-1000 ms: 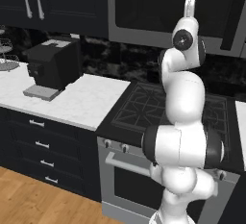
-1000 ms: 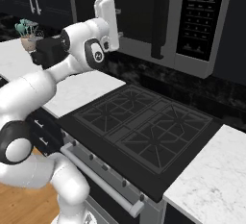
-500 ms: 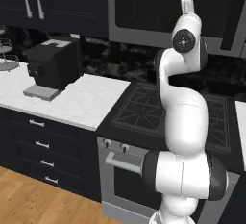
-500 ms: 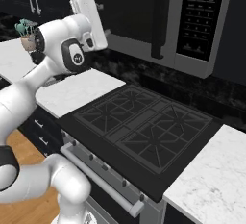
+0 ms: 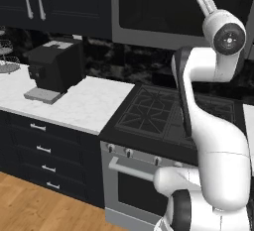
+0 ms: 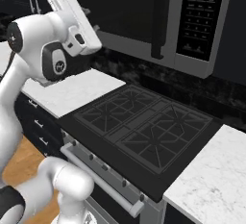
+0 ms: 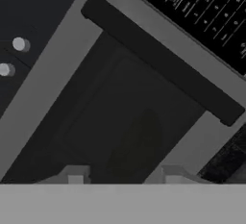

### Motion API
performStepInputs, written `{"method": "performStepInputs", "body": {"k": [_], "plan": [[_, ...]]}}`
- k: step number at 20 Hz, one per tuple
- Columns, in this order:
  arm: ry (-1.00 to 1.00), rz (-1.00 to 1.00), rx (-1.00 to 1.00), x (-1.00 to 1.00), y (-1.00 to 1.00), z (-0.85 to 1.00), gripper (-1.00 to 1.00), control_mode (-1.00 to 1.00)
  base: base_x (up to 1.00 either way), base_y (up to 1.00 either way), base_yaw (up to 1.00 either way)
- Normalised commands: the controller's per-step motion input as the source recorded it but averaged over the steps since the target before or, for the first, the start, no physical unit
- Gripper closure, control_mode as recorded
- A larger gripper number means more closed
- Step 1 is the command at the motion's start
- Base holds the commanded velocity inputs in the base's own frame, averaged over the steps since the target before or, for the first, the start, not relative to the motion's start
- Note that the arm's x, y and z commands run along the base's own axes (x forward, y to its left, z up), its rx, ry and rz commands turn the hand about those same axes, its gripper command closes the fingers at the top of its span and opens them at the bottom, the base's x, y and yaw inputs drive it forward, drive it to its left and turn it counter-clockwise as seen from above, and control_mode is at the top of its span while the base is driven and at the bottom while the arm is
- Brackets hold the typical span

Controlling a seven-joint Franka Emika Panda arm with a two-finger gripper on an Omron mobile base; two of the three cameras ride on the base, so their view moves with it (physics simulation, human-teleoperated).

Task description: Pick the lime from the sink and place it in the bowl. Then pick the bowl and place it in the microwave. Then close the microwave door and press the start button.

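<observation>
End effector (image 7: 120,175), prongs apart w/ nothing between, faced the shut microwave door (image 7: 129,136), its handle (image 7: 161,59) at 12.

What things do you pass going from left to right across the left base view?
Wire rack at the edge → black coffee machine → white marble counter → black stove → the robot's white arm.
</observation>
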Motion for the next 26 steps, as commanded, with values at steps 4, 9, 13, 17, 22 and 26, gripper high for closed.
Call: {"method": "performStepInputs", "body": {"k": [4, 9, 13, 17, 22, 26], "plan": [[0.03, 0.06, -0.35, -1.0, 0.0, 0.0, 1.0, -1.0, 0.0, 0.0, 0.0], [0.19, 0.01, -0.44, -0.98, 0.0, -0.01, 1.0, -1.0, 0.0, 0.0, 0.0], [0.33, 0.0, -0.38, -0.85, 0.0, 0.0, 1.0, -1.0, 0.0, 0.0, 0.0], [0.3, -0.01, -0.35, -0.68, -0.01, -0.04, 1.0, -1.0, 0.0, 0.0, 0.0], [0.31, -0.04, -0.25, -0.32, -0.13, 0.0, 1.0, -1.0, 0.0, 0.0, 0.0], [0.06, 0.0, -0.07, -0.01, -0.09, -0.04, 1.0, -1.0, 0.0, 0.0, 0.0]]}}
